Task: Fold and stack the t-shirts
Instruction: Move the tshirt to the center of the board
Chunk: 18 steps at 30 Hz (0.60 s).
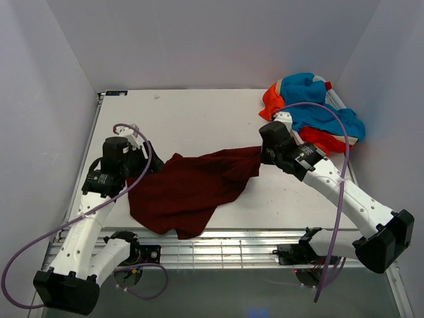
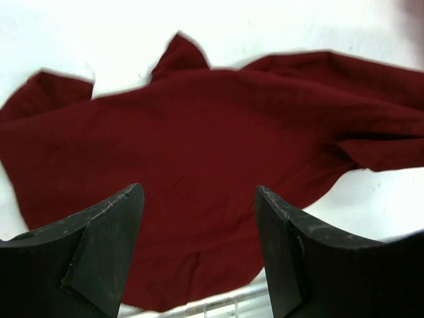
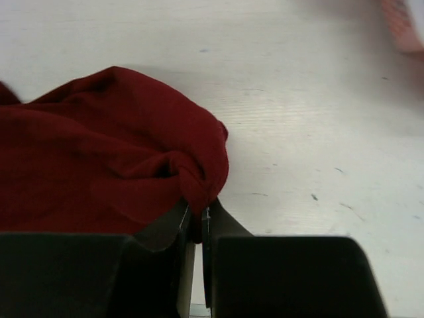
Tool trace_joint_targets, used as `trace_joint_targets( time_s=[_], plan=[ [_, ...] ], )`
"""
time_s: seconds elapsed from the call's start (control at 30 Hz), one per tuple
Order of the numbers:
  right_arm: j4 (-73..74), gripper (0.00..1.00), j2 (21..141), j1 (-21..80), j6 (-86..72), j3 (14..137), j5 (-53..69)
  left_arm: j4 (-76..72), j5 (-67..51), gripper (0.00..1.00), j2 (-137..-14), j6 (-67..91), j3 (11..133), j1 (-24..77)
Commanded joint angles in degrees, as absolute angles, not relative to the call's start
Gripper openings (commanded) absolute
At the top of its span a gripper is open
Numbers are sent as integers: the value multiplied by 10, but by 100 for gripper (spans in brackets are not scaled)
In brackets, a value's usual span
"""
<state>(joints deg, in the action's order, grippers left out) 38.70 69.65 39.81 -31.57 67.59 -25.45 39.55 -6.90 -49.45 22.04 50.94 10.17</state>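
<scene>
The dark maroon t-shirt (image 1: pixel 189 189) lies crumpled and stretched across the middle of the table, its lower edge near the front edge. It fills the left wrist view (image 2: pixel 199 146) and shows at the left of the right wrist view (image 3: pixel 99 159). My right gripper (image 1: pixel 265 156) is shut on the shirt's right end, cloth pinched between the jaws (image 3: pixel 197 222). My left gripper (image 1: pixel 147 165) is open above the shirt's left side, empty (image 2: pixel 199 225). The orange-red and turquoise-blue t-shirts (image 1: pixel 311 109) lie heaped at the back right corner.
White walls close in the table on the left, back and right. A wire rack (image 1: pixel 252 248) runs along the front edge below the shirt. Purple cables (image 1: pixel 341 165) loop over both arms.
</scene>
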Motion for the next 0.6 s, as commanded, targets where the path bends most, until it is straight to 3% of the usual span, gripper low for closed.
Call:
trace_joint_targets(
  time_s=[0.0, 0.2, 0.27, 0.3, 0.33, 0.4, 0.57],
  plan=[
    [436, 8, 677, 386, -330, 672, -381, 430, -126, 78, -526, 205, 537, 106],
    [505, 11, 699, 385, -351, 646, -466, 518, -189, 69, -551, 251, 567, 129],
    [511, 32, 705, 381, -352, 628, -475, 554, -170, 69, -542, 279, 557, 162],
    [512, 60, 707, 381, -351, 625, -475, 567, -165, 69, -537, 290, 552, 177],
    [514, 68, 710, 380, -350, 624, -475, 581, -164, 69, -529, 302, 547, 205],
    [518, 75, 718, 380, -349, 632, -475, 625, -158, 66, -519, 344, 530, 236],
    [496, 75, 737, 379, -326, 655, -466, 707, -147, 61, -462, 411, 511, 303]
  ],
)
